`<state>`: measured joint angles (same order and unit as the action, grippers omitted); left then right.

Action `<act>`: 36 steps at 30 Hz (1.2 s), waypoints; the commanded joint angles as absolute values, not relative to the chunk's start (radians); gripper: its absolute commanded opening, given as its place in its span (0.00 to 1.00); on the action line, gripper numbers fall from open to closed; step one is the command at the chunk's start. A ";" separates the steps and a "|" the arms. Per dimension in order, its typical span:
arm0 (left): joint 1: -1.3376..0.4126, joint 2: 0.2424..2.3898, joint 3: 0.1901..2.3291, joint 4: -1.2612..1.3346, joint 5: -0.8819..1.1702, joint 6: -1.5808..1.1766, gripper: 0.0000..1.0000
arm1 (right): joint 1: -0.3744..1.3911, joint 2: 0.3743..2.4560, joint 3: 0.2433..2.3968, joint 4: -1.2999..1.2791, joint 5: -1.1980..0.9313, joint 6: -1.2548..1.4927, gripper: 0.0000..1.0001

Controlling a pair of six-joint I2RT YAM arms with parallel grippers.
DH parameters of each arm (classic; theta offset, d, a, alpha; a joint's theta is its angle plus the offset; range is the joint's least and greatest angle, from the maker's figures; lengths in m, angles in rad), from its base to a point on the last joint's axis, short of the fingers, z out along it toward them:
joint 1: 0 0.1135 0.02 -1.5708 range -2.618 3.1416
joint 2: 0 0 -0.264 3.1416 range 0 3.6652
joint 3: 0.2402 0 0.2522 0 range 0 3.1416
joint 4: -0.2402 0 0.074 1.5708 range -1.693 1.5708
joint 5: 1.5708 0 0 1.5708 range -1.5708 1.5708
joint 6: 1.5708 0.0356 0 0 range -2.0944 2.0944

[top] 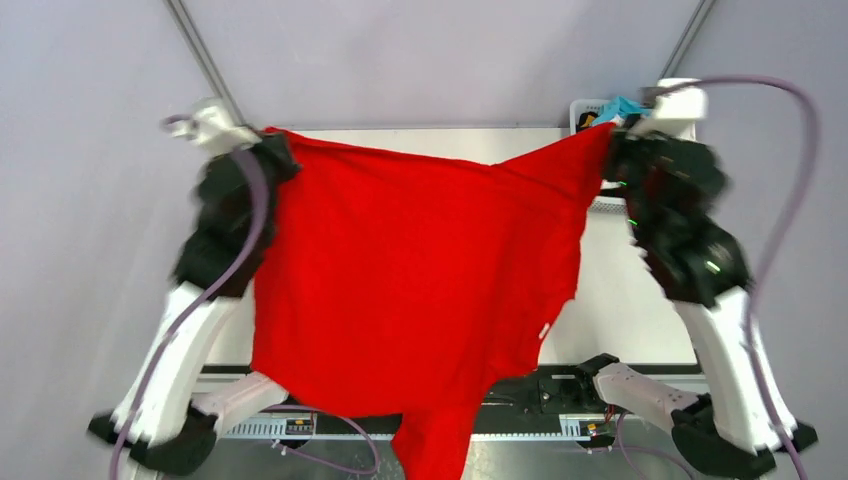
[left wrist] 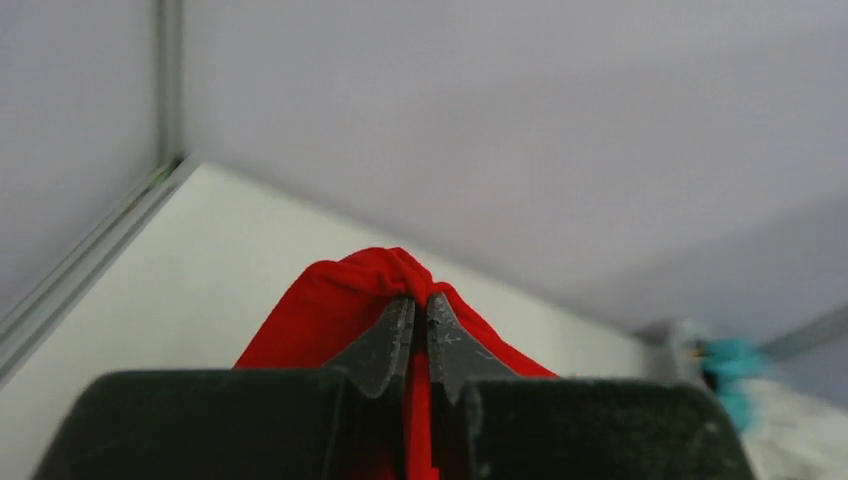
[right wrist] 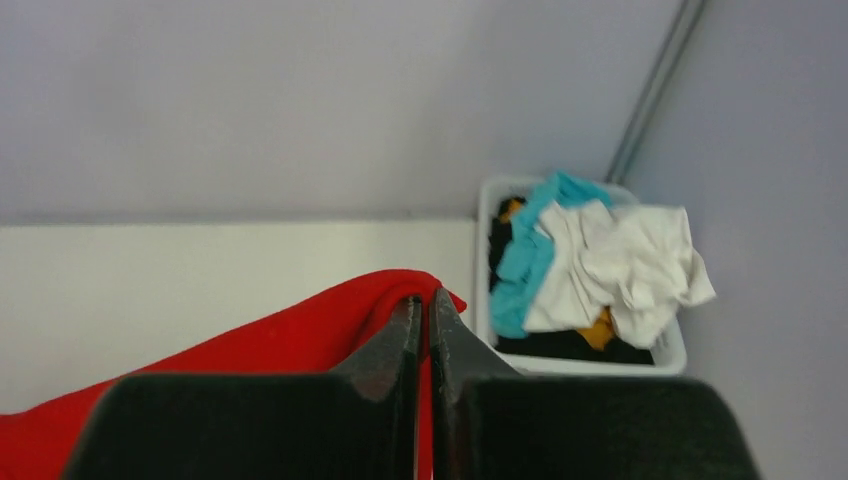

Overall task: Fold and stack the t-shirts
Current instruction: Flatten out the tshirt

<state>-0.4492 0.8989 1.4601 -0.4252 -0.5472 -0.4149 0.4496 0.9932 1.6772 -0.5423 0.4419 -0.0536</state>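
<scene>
The left gripper (left wrist: 420, 302) is clamped tight on a bunched corner of the red t-shirt (top: 400, 280). The cloth wells up just beyond its fingertips, and a thin fold runs down between the two fingers. The right gripper (right wrist: 423, 298) is pinched closed in the same way on another corner of that shirt, with red cloth humped over the tips and trailing away to the left of its fingers. Both grippers are raised above the table (top: 640, 300), and the shirt hangs stretched between them like a sheet, its top edge sagging a little between the two grips. Below the fingers the body of the shirt spreads wide, and a narrower part dangles lowest, seen in the top view between the two arm bases. Beyond the right fingers and off to their right, well apart from the tips, a white basket (right wrist: 483, 215) sits at the far corner of the table. In it lie a teal-blue t-shirt (right wrist: 520, 265), a crumpled white t-shirt (right wrist: 620, 260) on top, a bit of mustard-yellow cloth (right wrist: 600, 328) and some dark cloth beneath
</scene>
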 commanded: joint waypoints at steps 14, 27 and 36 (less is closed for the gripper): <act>-0.201 2.058 1.802 -0.477 -0.558 -0.539 0.11 | 0.307 1.776 1.576 -0.206 0.459 0.057 0.04; -0.117 2.239 2.132 -0.464 -0.341 -0.548 0.99 | 0.229 2.541 2.643 -0.648 0.234 0.308 0.91; -0.117 1.950 1.778 -0.466 -0.217 -0.588 0.99 | 0.229 2.032 1.869 -0.449 0.032 0.404 1.00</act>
